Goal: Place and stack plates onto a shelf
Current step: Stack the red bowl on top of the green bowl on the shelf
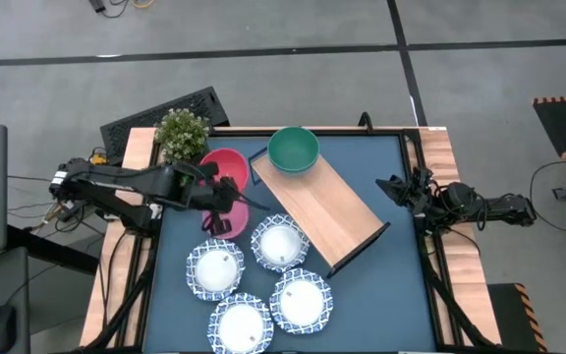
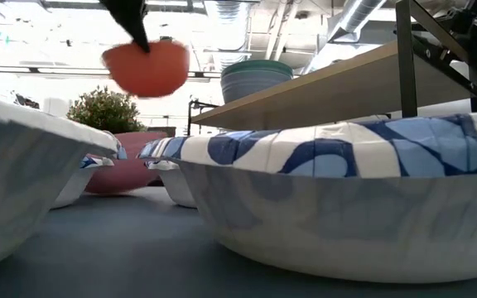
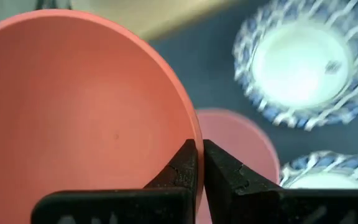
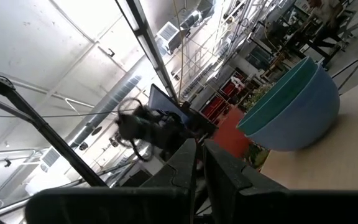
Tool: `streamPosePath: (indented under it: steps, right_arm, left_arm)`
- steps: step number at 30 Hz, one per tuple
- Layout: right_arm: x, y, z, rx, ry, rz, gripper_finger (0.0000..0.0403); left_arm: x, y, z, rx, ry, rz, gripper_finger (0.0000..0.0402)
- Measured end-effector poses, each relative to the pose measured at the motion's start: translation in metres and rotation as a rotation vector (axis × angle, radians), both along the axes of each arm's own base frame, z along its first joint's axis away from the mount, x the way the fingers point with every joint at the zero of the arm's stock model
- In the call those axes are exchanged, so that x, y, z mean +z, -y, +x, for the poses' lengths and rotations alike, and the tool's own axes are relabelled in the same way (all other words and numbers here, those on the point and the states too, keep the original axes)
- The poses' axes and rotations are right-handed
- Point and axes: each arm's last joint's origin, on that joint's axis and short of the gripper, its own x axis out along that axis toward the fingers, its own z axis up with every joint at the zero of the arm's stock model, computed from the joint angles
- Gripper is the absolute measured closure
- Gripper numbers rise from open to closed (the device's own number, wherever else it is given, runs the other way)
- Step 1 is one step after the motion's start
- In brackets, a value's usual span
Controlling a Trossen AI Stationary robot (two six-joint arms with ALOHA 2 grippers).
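Nearest, four plates (image 1: 260,284) lie unstacked on the worktop (image 1: 391,285); none is shelved. Beyond, the left gripper (image 3: 199,163) pinches a red bowl (image 3: 73,112) aloft over a pink bowl (image 1: 226,167). The shelf (image 1: 327,209) carries only nested bowls (image 1: 293,149). The right gripper (image 4: 199,163), slightly open and empty, waits at the worktop's edge.

— Where is each camera looking from?
— The high one is staring straight down at the whole table (image 1: 381,295), both arms in sight. The low one is sitting at tabletop level, nearly touching a plate (image 2: 346,199), facing the room.
— And the wrists?
— The left is peering past its fingers (image 3: 185,165), very close on a red bowl (image 3: 79,112). The right is tilting up towards the ceiling.
— Anything shared?
— The green bowl (image 1: 293,148) at twelve o'clock is showing in high, low and right wrist views.
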Motion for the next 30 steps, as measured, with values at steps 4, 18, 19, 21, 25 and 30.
streamPosePath:
  steps: [4,18,19,21,25,30]
  right_arm:
    - [0.000,0.000,0.000,0.000,-0.004,-0.001,0.0345]
    - [-0.002,0.000,0.001,0.000,-0.021,-0.001,0.0345]
    - [-0.002,0.000,0.001,0.000,-0.020,-0.001,0.0345]
    - [-0.002,0.000,0.001,0.000,-0.021,-0.001,0.0345]
    - [-0.002,0.000,0.001,0.000,-0.026,-0.001,0.0345]
    - [-0.003,0.000,0.001,0.000,-0.034,-0.001,0.0345]
  left_arm:
    - [0.042,-0.010,-0.001,-0.037,0.095,0.039,0.0401]
    - [0.092,-0.067,0.056,-0.310,0.100,0.138,0.0401]
    - [0.092,-0.070,0.062,-0.330,0.096,0.138,0.0401]
    - [0.093,-0.077,0.072,-0.360,0.095,0.143,0.0401]
    - [0.092,-0.088,0.091,-0.394,0.087,0.166,0.0401]
    - [0.083,-0.096,0.108,-0.439,0.074,0.142,0.0401]
